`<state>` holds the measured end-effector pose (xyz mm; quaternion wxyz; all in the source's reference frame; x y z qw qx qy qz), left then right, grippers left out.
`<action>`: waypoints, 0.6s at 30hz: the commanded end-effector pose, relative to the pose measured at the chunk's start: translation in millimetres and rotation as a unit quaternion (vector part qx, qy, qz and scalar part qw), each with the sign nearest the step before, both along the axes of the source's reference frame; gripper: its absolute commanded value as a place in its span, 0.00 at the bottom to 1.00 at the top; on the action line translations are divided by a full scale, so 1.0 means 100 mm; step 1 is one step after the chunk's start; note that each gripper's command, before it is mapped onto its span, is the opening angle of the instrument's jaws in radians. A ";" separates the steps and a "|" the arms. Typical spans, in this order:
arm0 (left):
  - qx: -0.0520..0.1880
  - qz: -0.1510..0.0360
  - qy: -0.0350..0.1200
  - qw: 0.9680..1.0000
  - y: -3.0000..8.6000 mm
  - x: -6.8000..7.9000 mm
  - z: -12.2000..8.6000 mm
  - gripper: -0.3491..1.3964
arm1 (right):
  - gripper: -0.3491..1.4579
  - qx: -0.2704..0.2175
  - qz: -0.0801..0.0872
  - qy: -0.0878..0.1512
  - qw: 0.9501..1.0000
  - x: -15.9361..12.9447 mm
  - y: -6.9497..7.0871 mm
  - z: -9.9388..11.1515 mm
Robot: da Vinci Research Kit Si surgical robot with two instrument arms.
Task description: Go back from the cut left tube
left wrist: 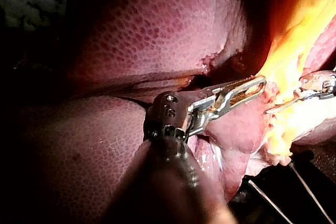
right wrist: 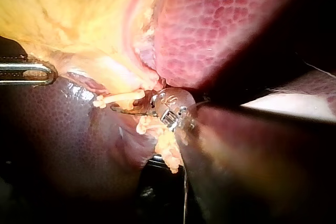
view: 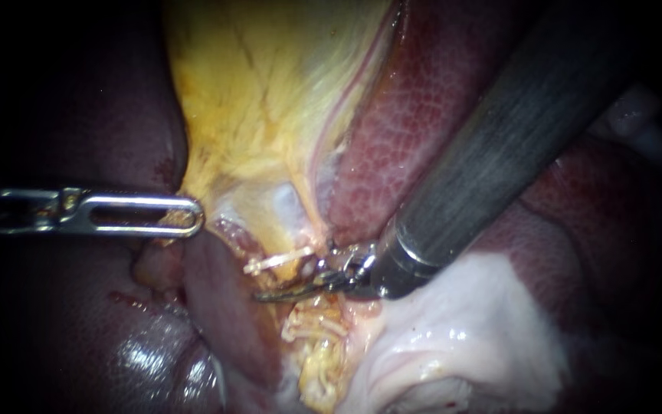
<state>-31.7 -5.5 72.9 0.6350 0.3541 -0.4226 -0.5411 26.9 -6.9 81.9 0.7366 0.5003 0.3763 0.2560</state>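
My left instrument [view: 193, 216] comes in from the left, and its slotted jaws are shut on the yellow lower edge of the gallbladder [view: 270, 100]. In the left wrist view the same jaws [left wrist: 247, 90] hold yellow tissue between them. My right instrument [view: 263, 296] has thin curved blades that lie together, just below a pale clip [view: 279, 261] on a tube stump. More pale clips [view: 314, 326] sit right under the blades. In the right wrist view the blades [right wrist: 123, 109] lie under that pale clip [right wrist: 122, 97].
Dark red liver [view: 415, 115] lies behind the right instrument's thick shaft [view: 499, 146], and more liver [view: 63, 330] fills the lower left. White glistening tissue [view: 469, 322] lies below the shaft. Yellow fatty tissue [view: 319, 376] hangs beneath the clips.
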 end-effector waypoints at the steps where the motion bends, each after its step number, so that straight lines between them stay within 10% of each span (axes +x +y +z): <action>1: 0.000 0.000 0.000 1.000 0.000 0.000 0.000 0.00 | 0.00 0.000 0.000 0.000 1.000 0.000 0.000 0.000; 9: 0.000 0.000 0.000 1.000 0.000 0.000 0.000 0.00 | 0.00 0.002 0.000 -0.002 1.000 -0.002 -0.001 -0.002; 13: 0.000 0.000 0.000 1.000 0.000 0.000 0.000 0.00 | 0.62 -0.001 0.015 -0.008 1.000 -0.002 0.001 -0.005; 18: 0.000 0.000 0.000 1.000 0.000 0.000 0.000 0.00 | 0.78 -0.013 0.019 0.000 1.000 -0.003 0.000 -0.009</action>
